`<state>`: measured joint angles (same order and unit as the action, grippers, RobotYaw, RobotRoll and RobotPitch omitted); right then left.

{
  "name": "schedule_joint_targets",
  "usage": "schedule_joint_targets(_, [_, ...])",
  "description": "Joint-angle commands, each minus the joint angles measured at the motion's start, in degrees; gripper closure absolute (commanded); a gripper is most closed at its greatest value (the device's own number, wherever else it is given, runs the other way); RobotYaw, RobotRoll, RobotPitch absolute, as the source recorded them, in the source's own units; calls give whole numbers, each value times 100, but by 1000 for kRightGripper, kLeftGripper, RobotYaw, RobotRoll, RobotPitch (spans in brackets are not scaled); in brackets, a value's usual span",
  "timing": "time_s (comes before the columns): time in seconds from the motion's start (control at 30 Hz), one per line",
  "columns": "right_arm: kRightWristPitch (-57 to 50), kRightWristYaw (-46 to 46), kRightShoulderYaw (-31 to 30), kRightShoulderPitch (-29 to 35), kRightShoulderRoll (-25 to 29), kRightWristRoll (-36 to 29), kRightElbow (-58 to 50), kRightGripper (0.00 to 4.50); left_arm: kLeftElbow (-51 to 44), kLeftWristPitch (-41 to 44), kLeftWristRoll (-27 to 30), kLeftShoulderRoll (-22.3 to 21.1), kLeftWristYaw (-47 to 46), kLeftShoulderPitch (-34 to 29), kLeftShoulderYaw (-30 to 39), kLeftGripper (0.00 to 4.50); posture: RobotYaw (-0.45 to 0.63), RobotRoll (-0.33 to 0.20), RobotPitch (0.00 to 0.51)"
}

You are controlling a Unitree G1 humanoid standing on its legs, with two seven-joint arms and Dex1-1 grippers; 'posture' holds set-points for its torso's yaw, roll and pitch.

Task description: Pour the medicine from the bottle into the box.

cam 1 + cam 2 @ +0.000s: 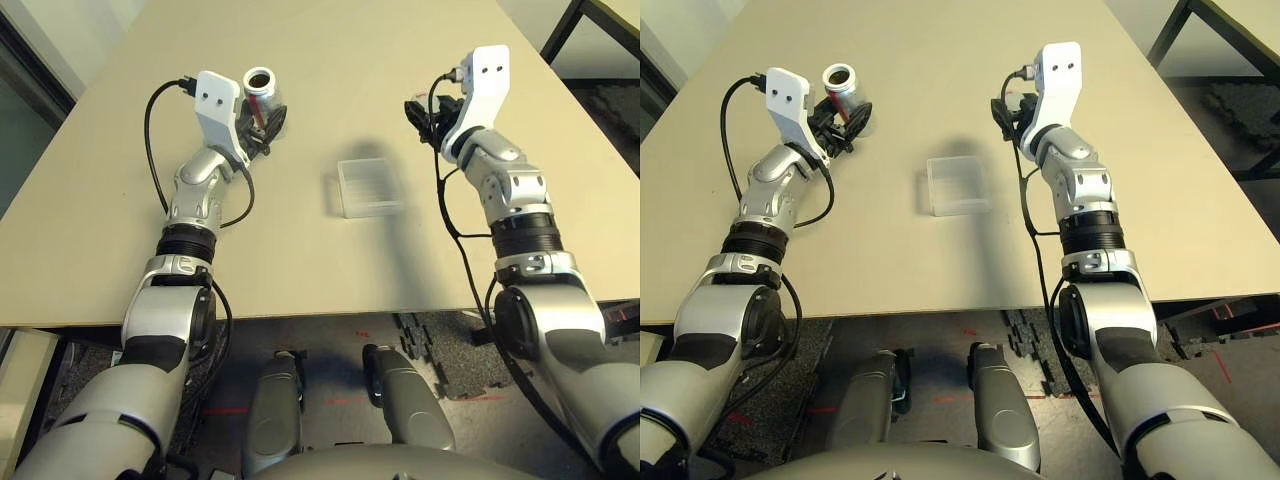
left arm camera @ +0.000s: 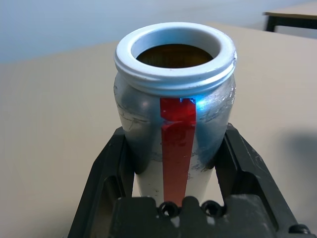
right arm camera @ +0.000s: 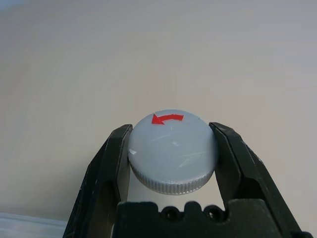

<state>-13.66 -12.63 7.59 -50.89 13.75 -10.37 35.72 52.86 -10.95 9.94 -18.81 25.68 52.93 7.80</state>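
The bottle [image 2: 173, 114] is a small silver-grey cylinder with a thick white rim around its open mouth and a red stripe running down its side over a white lower band. Its cap is off, and the inside looks dark brown through the mouth; single pills cannot be made out. The left tool [image 1: 262, 125] is clamped on the bottle's lower body, one black finger [image 2: 111, 173] on each side, and holds it upright at the far left part of the tabletop [image 1: 330, 60].

The cap [image 3: 173, 151] is a flat grey disc with a ribbed edge and a red curved arrow on its top face. The right tool [image 3: 173, 158] pinches it by the rim between its two fingers, above the far right part of the tabletop.

The box [image 1: 370, 187], shallow, square and of clear plastic with a rimmed edge, lies flat on the tabletop between the two arms, nearer the robot than either tool and well apart from both.

Bare beige surface surrounds the box on all sides. The tabletop's near edge runs across just below both elbows. The right edge slants close past the right forearm, with a dark table frame [image 1: 570, 30] beyond it.
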Motion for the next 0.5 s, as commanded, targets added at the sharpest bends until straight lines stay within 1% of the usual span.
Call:
schedule_joint_targets(0.03, [390,211,84,182,-87,108,321,1917,254,-237,-126,47,-77,-60,3,2053,-90,0,135])
schedule_joint_targets(0.3, [1149,440,181,297,-165,126,1100,1917,644,-454,-110,22,-479,-83,217,2053,-94,0,140])
schedule_joint_targets(0.5, [1134,338,177,358,-179,103,1436,1917,731,-437,-130,47,-453,-97,261,2053,-90,0,145])
